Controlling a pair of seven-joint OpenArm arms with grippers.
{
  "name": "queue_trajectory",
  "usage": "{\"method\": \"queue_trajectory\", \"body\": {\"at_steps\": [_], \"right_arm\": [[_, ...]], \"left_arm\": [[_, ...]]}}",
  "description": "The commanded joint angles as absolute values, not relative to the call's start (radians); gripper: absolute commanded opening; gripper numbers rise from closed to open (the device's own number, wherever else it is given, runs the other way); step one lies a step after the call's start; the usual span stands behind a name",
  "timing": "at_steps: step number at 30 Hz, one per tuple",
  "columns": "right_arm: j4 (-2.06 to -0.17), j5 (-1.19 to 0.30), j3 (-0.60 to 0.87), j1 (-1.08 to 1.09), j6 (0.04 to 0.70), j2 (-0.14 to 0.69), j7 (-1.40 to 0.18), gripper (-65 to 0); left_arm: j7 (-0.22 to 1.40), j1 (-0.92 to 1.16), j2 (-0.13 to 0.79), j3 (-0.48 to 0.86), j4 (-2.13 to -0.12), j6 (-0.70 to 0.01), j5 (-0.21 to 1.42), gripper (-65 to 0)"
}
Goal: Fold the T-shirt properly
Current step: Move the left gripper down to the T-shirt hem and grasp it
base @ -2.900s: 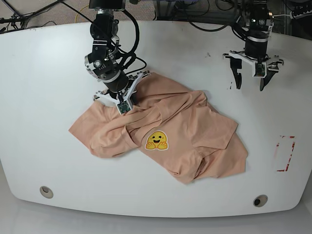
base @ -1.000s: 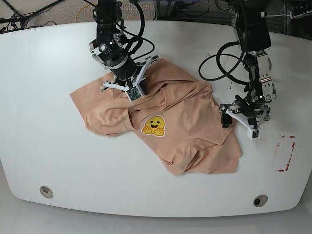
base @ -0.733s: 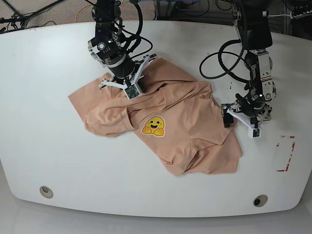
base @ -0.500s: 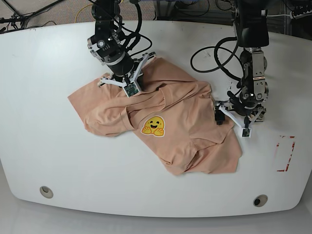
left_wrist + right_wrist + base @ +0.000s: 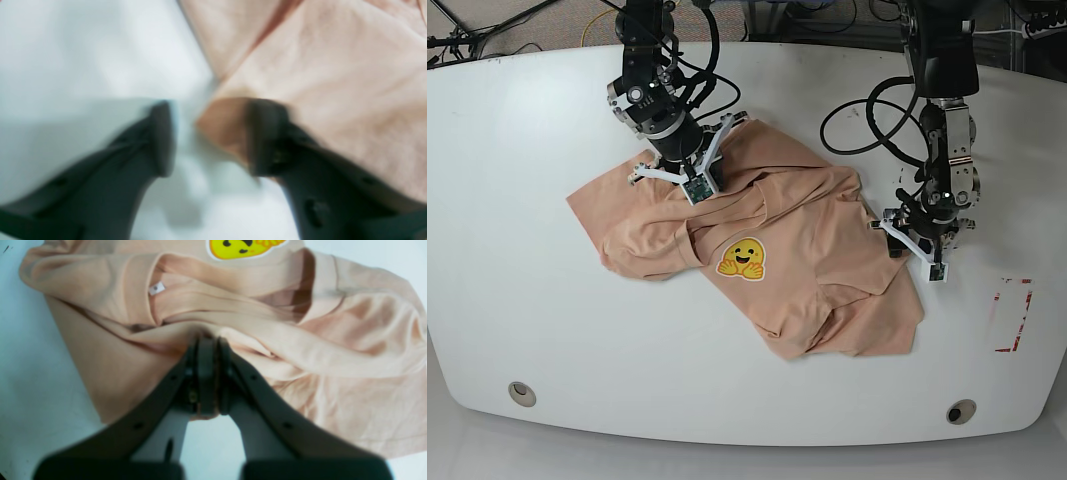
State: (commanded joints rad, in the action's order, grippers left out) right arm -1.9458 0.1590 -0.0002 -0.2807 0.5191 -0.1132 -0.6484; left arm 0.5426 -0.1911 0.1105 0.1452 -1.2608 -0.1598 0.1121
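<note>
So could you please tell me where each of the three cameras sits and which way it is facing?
Base: high above, looking down on the white table, the peach-pink cotton T-shirt and both arms.
Left wrist: on the left arm, looking past the open left gripper at a shirt edge; blurred.
Right wrist: on the right arm, looking along the right gripper, shut on shirt fabric near the collar.
Shared: base and right wrist both show the yellow smiling emoji print.

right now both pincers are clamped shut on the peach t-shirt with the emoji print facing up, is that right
Not quite. Only the right pincer is clamped shut on the T-shirt. The left wrist view shows the left pincer open, straddling a corner of the fabric at the shirt's edge. The emoji print does face up.
</note>
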Motion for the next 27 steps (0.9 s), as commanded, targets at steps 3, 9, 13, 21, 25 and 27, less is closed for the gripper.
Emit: {"method": "queue_trajectory", "body": {"at_steps": [3, 9, 13, 21, 25, 27], "right_arm": [[-1.945, 0.16, -0.002, -0.28, 0.52, -0.113, -0.647, -65.0], [-1.955, 0.166, -0.003, -0.28, 0.522, -0.117, -0.65, -64.8], [-1.955, 0.168, 0.0, -0.281, 0.523, -0.118, -0.65, -64.7], [-1.956, 0.165, -0.002, -0.283, 0.523, -0.118, -0.651, -64.4], [-1.959, 0.165, -0.002, -0.283, 0.524, -0.117, -0.651, -64.4], [-1.961, 0.165, -0.003, -0.283, 0.524, -0.117, -0.651, -64.4]], "left_arm": [[0.54, -0.2, 0.11, 0.147, -1.24, -0.17, 0.114, -43.6], [0.54, -0.202, 0.111, 0.14, -1.209, -0.18, 0.117, -57.7], [0.534, -0.208, 0.114, 0.141, -1.195, -0.18, 0.115, -62.6], [0.508, -0.205, 0.117, 0.142, -1.2, -0.177, 0.116, -65.0], [0.509, -0.202, 0.117, 0.139, -1.224, -0.177, 0.122, -65.0], [0.51, -0.2, 0.117, 0.136, -1.242, -0.178, 0.126, -65.0]]}}
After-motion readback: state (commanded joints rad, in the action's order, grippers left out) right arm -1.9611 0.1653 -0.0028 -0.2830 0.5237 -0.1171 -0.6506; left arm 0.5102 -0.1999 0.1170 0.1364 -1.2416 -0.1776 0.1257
